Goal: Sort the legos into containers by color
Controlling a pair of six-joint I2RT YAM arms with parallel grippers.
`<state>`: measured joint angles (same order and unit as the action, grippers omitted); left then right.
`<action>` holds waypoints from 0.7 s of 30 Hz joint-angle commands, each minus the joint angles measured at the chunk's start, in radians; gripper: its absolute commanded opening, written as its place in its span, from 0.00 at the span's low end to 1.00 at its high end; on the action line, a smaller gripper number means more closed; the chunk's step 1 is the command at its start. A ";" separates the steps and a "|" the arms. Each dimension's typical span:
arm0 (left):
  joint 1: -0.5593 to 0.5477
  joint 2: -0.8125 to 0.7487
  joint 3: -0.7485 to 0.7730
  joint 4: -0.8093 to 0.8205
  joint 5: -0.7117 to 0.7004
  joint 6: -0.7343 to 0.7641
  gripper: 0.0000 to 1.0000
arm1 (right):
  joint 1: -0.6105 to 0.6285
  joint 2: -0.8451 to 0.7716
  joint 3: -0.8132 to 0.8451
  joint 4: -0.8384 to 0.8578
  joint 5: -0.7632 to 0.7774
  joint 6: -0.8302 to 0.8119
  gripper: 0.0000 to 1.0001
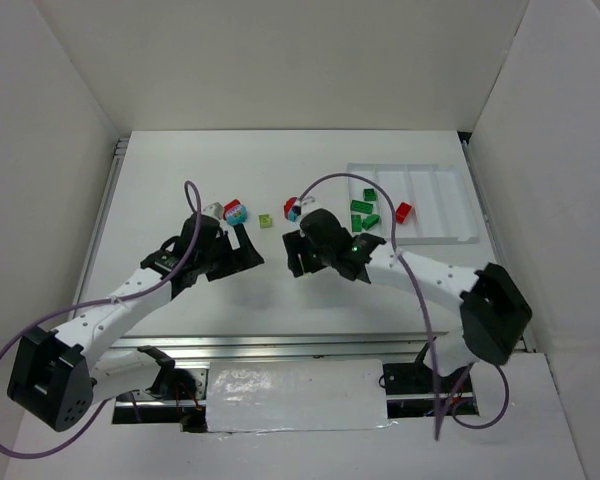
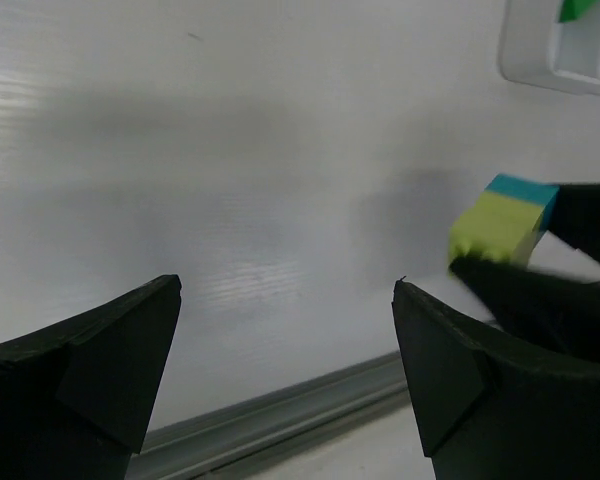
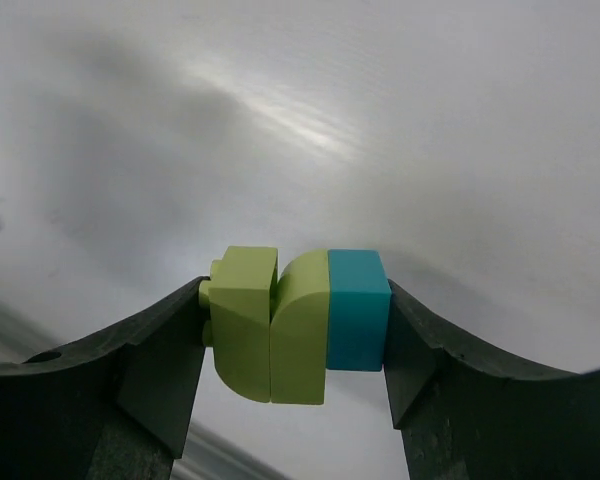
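Observation:
My right gripper (image 3: 295,325) is shut on a stack of two yellow-green bricks (image 3: 270,325) and a teal-blue brick (image 3: 357,310), held above the table. In the top view it (image 1: 298,255) hovers left of the white tray (image 1: 450,238). The same stack (image 2: 502,225) shows in the left wrist view. My left gripper (image 2: 285,300) is open and empty, and in the top view (image 1: 244,243) it faces the right one. Loose on the table lie a red-and-teal pair (image 1: 235,212), a yellow-green brick (image 1: 266,220) and a red-and-blue pair (image 1: 293,208).
The tray's leftmost compartment holds dark green bricks (image 1: 364,212); the one beside it holds a red brick (image 1: 404,211). A tray corner (image 2: 540,62) shows at the left wrist view's top right. White walls enclose the table. A metal rail (image 1: 280,345) runs along the near edge.

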<state>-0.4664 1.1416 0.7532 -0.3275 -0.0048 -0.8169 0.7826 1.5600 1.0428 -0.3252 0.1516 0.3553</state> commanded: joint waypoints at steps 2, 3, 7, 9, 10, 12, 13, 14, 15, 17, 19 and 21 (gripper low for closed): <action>-0.001 -0.057 -0.043 0.183 0.268 -0.123 1.00 | 0.180 -0.199 -0.082 0.153 -0.090 -0.173 0.00; -0.006 -0.060 -0.060 0.236 0.337 -0.145 0.99 | 0.199 -0.225 -0.087 0.156 -0.087 -0.185 0.00; -0.028 -0.092 -0.100 0.358 0.433 -0.249 0.99 | 0.234 -0.273 -0.078 0.150 -0.083 -0.187 0.00; -0.063 -0.103 -0.112 0.392 0.440 -0.292 0.99 | 0.253 -0.302 -0.084 0.175 -0.096 -0.190 0.00; -0.077 -0.106 -0.112 0.404 0.434 -0.301 0.97 | 0.256 -0.308 -0.079 0.179 -0.095 -0.190 0.00; -0.118 -0.102 -0.097 0.401 0.428 -0.306 0.95 | 0.271 -0.301 -0.047 0.166 -0.086 -0.197 0.00; -0.132 -0.100 -0.094 0.406 0.421 -0.314 0.94 | 0.277 -0.293 -0.037 0.143 -0.067 -0.199 0.00; -0.156 -0.098 -0.092 0.412 0.417 -0.315 0.92 | 0.282 -0.285 -0.027 0.135 -0.046 -0.202 0.00; -0.167 -0.098 -0.092 0.416 0.413 -0.320 0.89 | 0.285 -0.276 -0.014 0.130 -0.037 -0.202 0.00; -0.187 -0.097 -0.092 0.424 0.393 -0.323 0.87 | 0.288 -0.275 -0.010 0.130 -0.012 -0.199 0.00; -0.202 -0.085 -0.094 0.423 0.391 -0.318 0.81 | 0.290 -0.291 -0.020 0.153 0.002 -0.196 0.00; -0.209 -0.072 -0.104 0.447 0.402 -0.321 0.62 | 0.290 -0.317 -0.030 0.169 0.009 -0.191 0.00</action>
<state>-0.6384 1.0607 0.6422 0.0467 0.3428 -1.1408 1.0824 1.2846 0.9764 -0.2436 0.0826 0.1627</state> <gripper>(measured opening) 0.696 0.703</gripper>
